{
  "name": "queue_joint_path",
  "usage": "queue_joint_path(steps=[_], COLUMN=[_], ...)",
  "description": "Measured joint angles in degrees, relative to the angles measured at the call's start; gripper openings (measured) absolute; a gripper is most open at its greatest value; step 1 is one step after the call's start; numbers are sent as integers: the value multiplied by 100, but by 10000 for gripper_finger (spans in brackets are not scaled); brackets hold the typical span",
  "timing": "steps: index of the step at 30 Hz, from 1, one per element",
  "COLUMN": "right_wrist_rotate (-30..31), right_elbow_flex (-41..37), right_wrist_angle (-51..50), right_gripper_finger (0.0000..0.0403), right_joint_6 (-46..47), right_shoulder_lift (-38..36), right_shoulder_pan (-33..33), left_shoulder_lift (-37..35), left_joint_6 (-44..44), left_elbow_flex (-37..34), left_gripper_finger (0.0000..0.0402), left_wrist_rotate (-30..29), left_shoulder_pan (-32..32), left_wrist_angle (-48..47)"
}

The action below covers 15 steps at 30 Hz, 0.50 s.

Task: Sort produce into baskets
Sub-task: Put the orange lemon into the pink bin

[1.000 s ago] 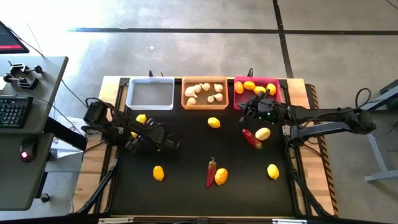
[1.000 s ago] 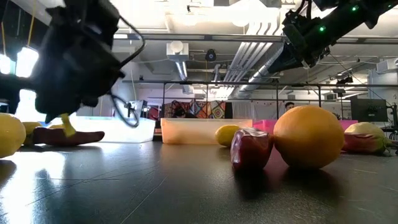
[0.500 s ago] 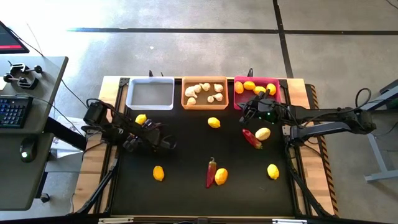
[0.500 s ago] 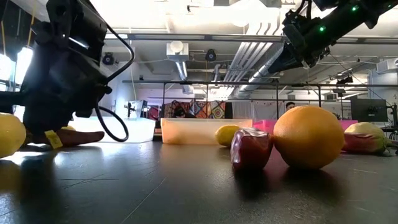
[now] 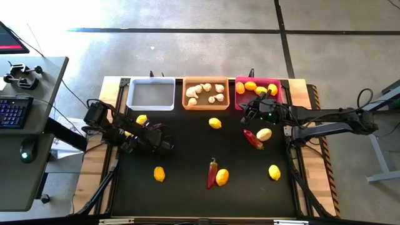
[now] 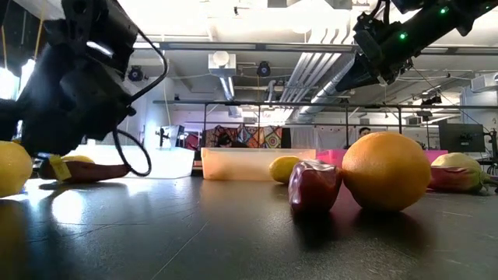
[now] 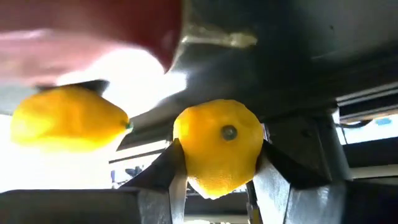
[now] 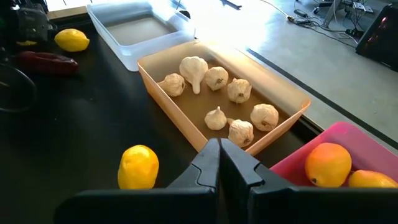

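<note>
A black-topped desk (image 5: 187,194) is seen from above, with 3 baskets lined along its far edge: a white basket (image 5: 150,94) on the left, an orange basket (image 5: 205,93) in the middle and a pink basket (image 5: 257,84) on the right. The white basket is shown bare, 7 garlic bulbs (image 8: 216,78) are held in the orange one, and mangoes (image 5: 250,85) are gathered in the pink one.

The left arm is stretched low over the desk's left side, in front of the white basket. Its left pincer (image 7: 214,186) is seen closed narrowly around a lemon (image 7: 219,146), gripped between the 2 fingers (image 7: 171,168). A second lemon (image 7: 68,118) and a dark red chili pepper (image 6: 89,171) lie just beside it.

The right arm is held above the desk in front of the pink basket, and its right pincer (image 8: 219,163) is shown fully closed and empty.

Loose produce is scattered over the desk: a lemon (image 5: 215,123) near the middle in front of the orange basket, a chili pepper (image 5: 252,139) touching a pale lemon (image 5: 264,134) under the right arm, a lemon (image 5: 159,174) toward the front left, a chili pepper (image 5: 212,172) beside a mango (image 5: 222,177) at front centre, and a lemon (image 5: 274,172) at front right.
</note>
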Motion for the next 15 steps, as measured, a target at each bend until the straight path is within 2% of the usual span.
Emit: queue_joint_path(steps=[5,10,15], right_wrist_rotate=[0,0,0], right_elbow_flex=[0,0,0], right_wrist_angle=[-409,-1041,-1151], right_gripper_finger=[0,0,0], right_joint_6=[0,0,24], right_shoulder_lift=[0,2,2], right_shoulder_pan=[0,0,0], left_shoulder_lift=[-275,-926,-1551], left_joint_6=[-339,-859,-1165], left_elbow_flex=[509,924,994], left_gripper_finger=[118,117,117], left_wrist_rotate=[228,1011,1347], left_shoulder_pan=[13,263,586], left_wrist_angle=[10,1230,2287])
